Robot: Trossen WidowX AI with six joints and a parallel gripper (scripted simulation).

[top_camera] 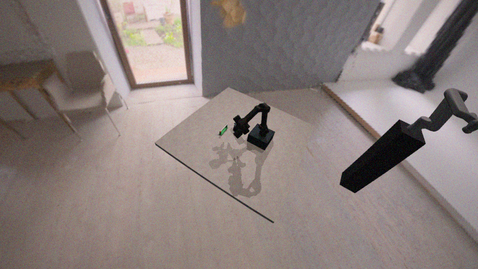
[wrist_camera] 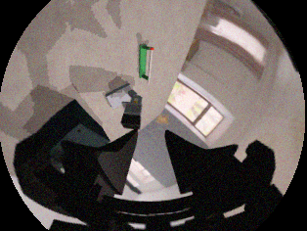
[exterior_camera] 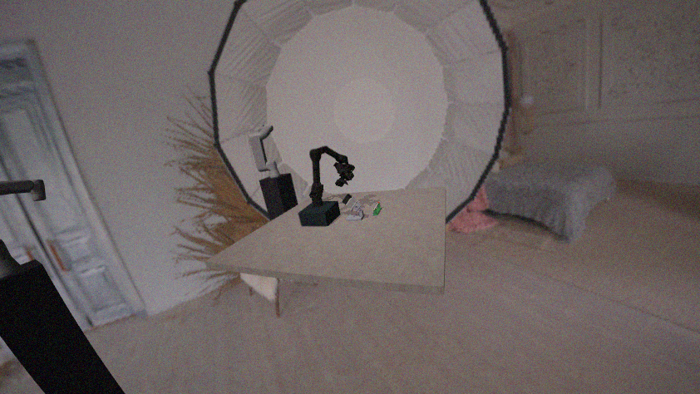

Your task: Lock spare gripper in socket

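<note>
My gripper (top_camera: 237, 134) (exterior_camera: 344, 182) (wrist_camera: 152, 132) is partly open and empty, raised above the table. In the wrist view a dark piece with a black end (wrist_camera: 131, 120), which looks like the spare gripper, is below and beyond the left fingertip. It also shows as a dark block (exterior_camera: 347, 199) in the exterior view. It meets or overlaps a light grey mount part (wrist_camera: 117, 100) (exterior_camera: 354, 215). Whether it sits in the socket cannot be told. A green holder (top_camera: 223, 130) (exterior_camera: 377, 210) (wrist_camera: 142, 61) stands apart, with a pale bar and a red end at its side. The lock pin cannot be made out surely.
The arm's dark base box (top_camera: 260, 137) (exterior_camera: 318, 214) stands on the table (top_camera: 200, 150) (exterior_camera: 391, 254), close to the mount parts. The arm's shadow falls across the table. Black pedestals (top_camera: 381, 156) (exterior_camera: 278, 194) with grey arm-like shapes stand off the table.
</note>
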